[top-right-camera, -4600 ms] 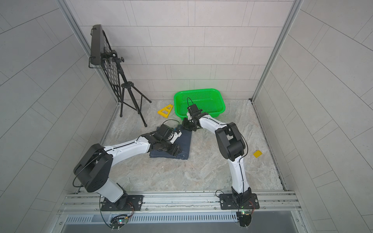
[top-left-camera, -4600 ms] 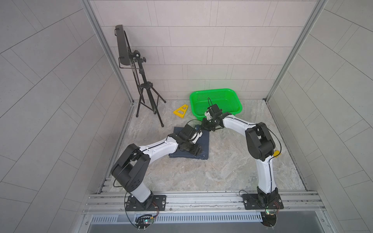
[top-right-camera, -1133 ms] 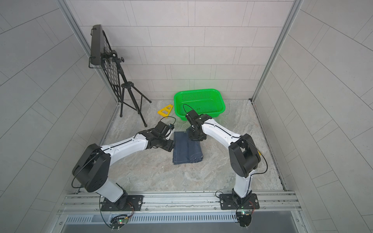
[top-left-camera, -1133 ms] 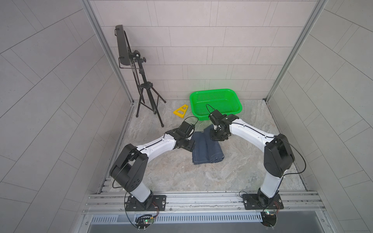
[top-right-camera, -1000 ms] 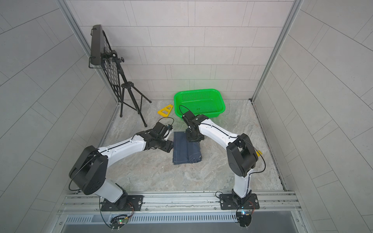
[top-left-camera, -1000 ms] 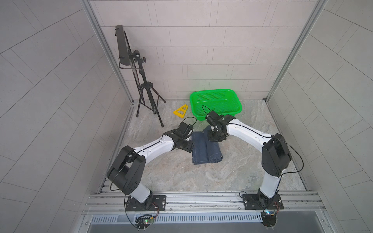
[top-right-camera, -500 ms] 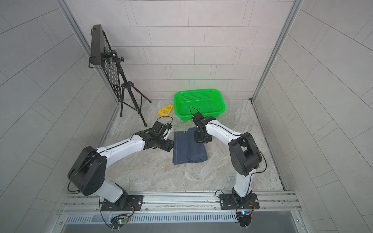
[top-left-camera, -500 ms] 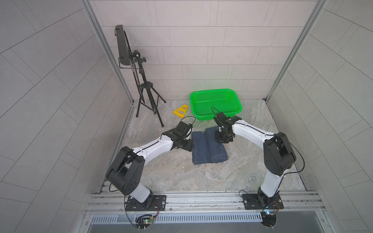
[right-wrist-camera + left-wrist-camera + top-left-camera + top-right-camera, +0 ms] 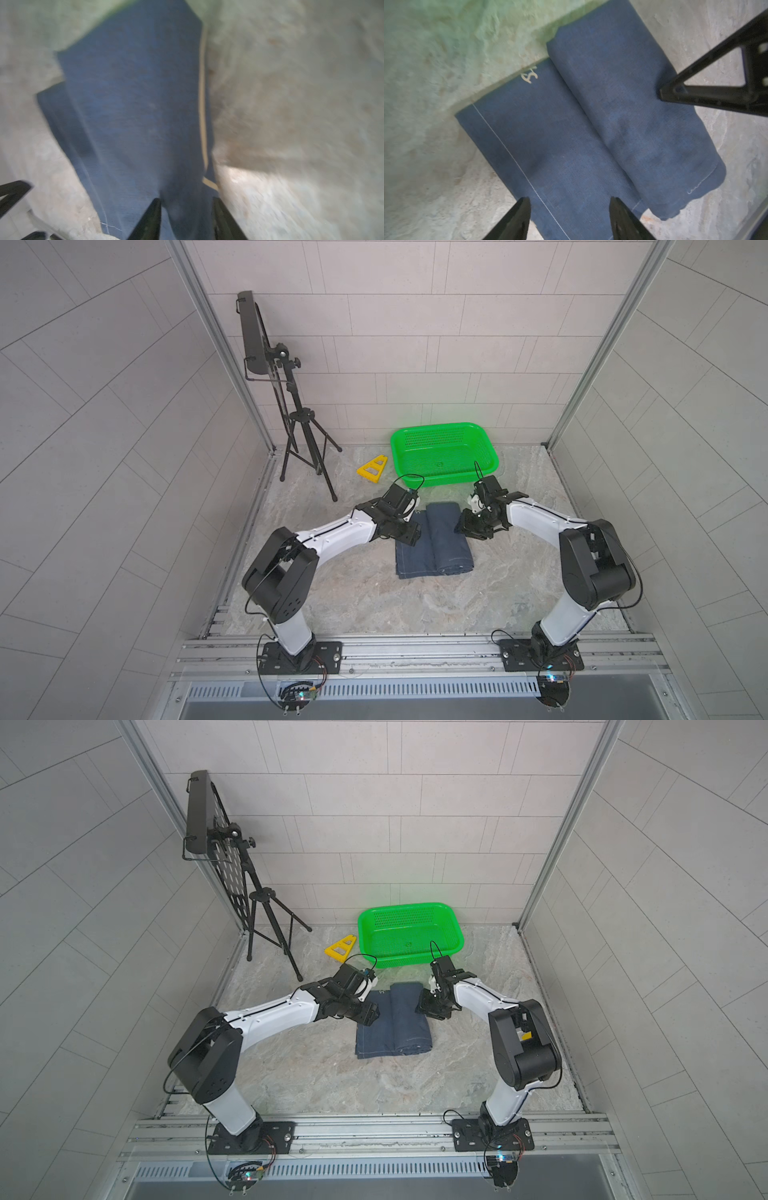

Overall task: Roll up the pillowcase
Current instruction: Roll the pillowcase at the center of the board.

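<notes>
Pillowcase (image 9: 434,543): right half rolled.
Left claw (image 9: 409,536): I see jaws spread, empty, over pillowcase's flat half.
Right claw (image 9: 463,526): jaws parted, empty, at pillowcase's rolled edge.

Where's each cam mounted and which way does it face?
Top views: high above the base rail, looking down; left arm, right arm, dark navy folded cloth pillowcase, green plastic basket.
Left wrist: faces down on pillowcase; left gripper tips parted.
Right wrist: blurred, over pillowcase edge; right gripper tips show.
Shared: pillowcase in all four.
</notes>
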Tool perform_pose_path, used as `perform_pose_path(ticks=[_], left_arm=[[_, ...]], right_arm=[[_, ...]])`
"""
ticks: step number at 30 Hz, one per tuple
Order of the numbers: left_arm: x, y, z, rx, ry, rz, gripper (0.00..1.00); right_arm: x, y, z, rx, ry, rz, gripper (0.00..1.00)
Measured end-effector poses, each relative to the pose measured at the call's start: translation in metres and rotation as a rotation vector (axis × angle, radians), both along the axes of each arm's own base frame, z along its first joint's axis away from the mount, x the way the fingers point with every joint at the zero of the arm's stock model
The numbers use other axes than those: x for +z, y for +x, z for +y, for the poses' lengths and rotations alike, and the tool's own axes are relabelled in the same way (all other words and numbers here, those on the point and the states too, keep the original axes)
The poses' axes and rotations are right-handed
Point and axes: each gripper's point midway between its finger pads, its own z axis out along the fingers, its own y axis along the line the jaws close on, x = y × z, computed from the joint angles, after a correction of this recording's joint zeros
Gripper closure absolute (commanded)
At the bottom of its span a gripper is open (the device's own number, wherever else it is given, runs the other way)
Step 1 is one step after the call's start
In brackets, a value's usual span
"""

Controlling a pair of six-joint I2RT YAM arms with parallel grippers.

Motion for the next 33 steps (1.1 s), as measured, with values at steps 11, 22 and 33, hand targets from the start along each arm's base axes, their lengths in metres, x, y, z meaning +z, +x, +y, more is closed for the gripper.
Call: perform_pose_path(ticks=[11,22,33], left_arm=[[-0.04,0.008,-0.048,-0.031,-0.065,0.12,0.43],[-0.046,0.014,-0.069,-0.031,-0.12,0.16,0.45],[-0.049,0.017,-0.093,-0.055,-0.155,0.179,0.45]], right_arm=[[-0.003,0.003,-0.019,-0.062,0.203,-0.059,0.43],[0.009,0.013,-0.011,-0.047,0.306,-0.126,0.41],[-0.009,-0.004,-0.023,-0.022,0.286,-0.089,0.39]])
